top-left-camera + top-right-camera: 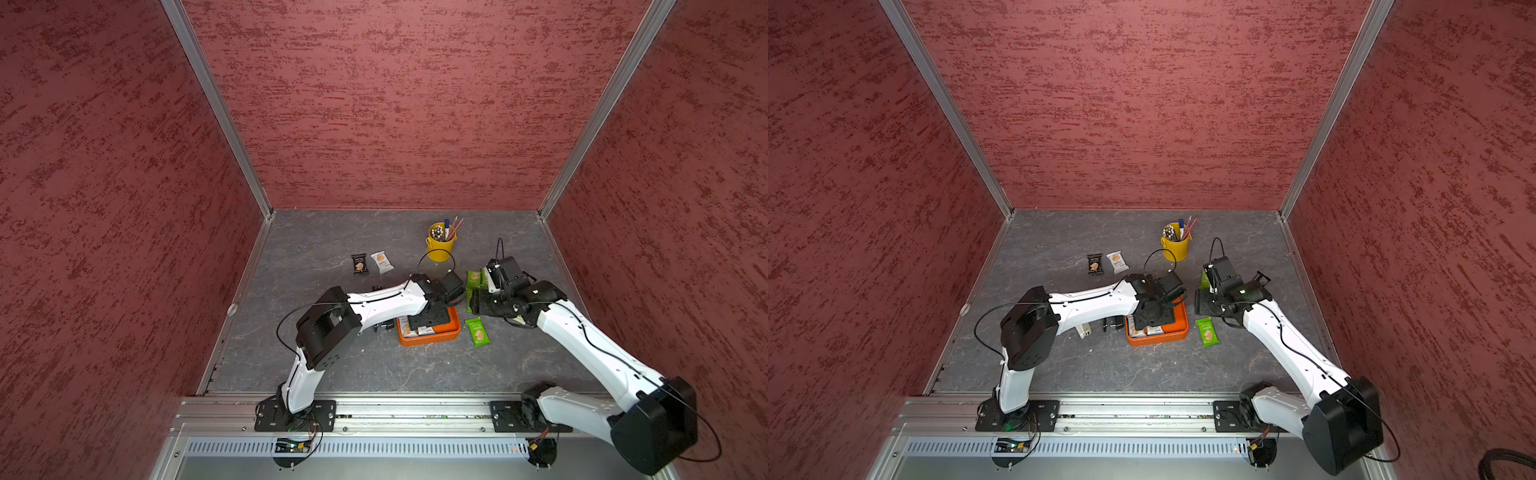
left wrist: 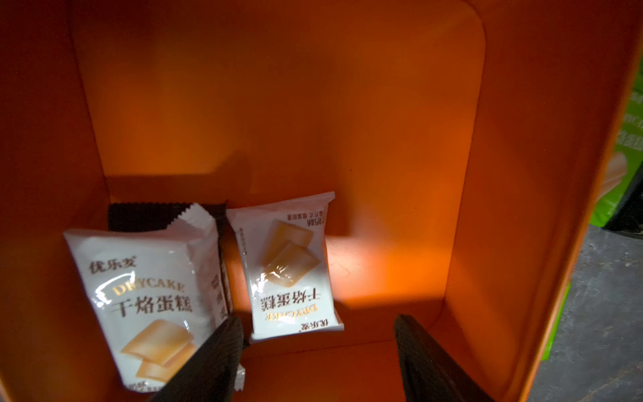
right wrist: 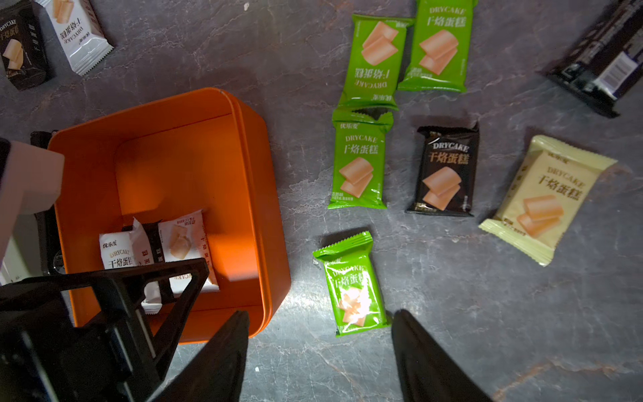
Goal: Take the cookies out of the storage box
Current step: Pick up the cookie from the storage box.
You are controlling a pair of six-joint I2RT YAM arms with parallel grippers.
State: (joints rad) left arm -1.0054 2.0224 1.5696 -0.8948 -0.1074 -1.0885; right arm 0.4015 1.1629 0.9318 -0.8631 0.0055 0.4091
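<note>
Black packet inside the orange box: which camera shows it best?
The left wrist view. The black packet is close there, its end poking out from under a white packet in the orange box. The right wrist view shows only a thin strip of it; in both top views I cannot make it out.

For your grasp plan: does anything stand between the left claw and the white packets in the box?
Nothing visible does. The open left claw hangs inside the box, right beside a white packet.
</note>
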